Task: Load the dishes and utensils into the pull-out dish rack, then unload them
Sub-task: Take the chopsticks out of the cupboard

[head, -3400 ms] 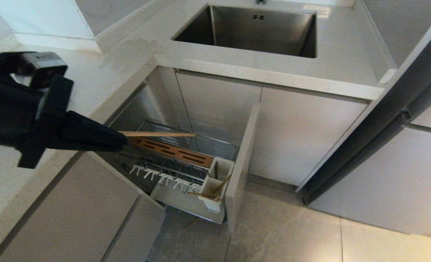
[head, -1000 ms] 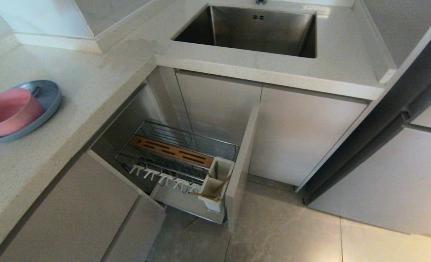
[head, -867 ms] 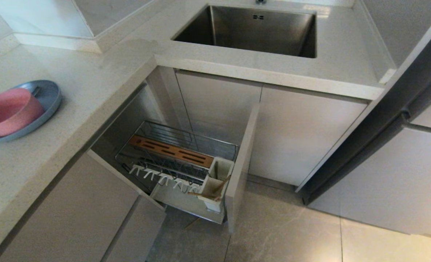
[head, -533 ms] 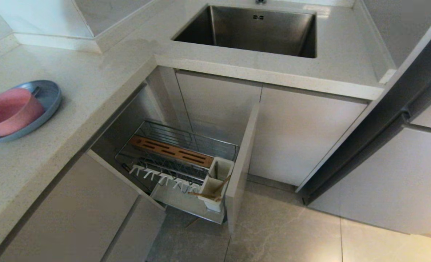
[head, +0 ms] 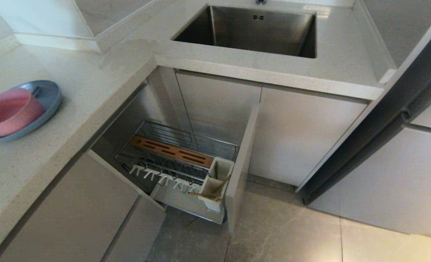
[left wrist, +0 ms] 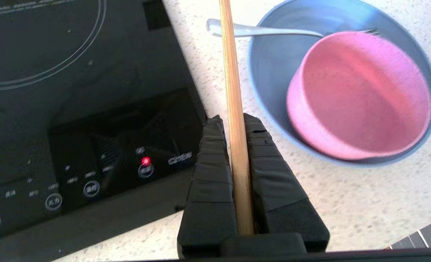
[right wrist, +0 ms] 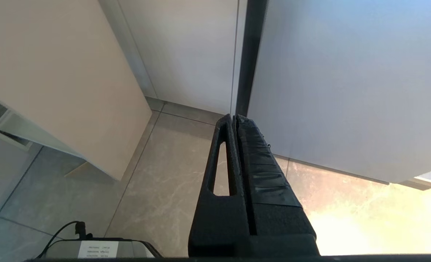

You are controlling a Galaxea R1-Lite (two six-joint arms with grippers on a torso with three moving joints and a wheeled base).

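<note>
A single light wooden chopstick [left wrist: 236, 120] is clamped between the closed black left gripper [left wrist: 231, 122] at the frame centre, while the round light-blue plate [head: 50, 98], pink round bowl [head: 10, 113] and slim silver utensil [left wrist: 259, 31] lie to its right on the speckled countertop [head: 102, 78]. Unloading of the chrome wire pull-out dish rack [head: 186, 160] at lower centre is judged nearly done, two more chopsticks [head: 210, 194] being left in its white utensil cup [head: 215, 183]. Bare counter remains between plate and black induction hob [left wrist: 73, 109] for setting down; the right gripper [right wrist: 234, 120] is shut, empty, over the floor.

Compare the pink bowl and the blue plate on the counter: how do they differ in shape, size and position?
The pink bowl is deep with tall walls; the blue plate is flat and shallow. The bowl is smaller across than the plate. The bowl sits inside the plate, while the plate rests directly on the counter. Both are round and look matte.
</note>
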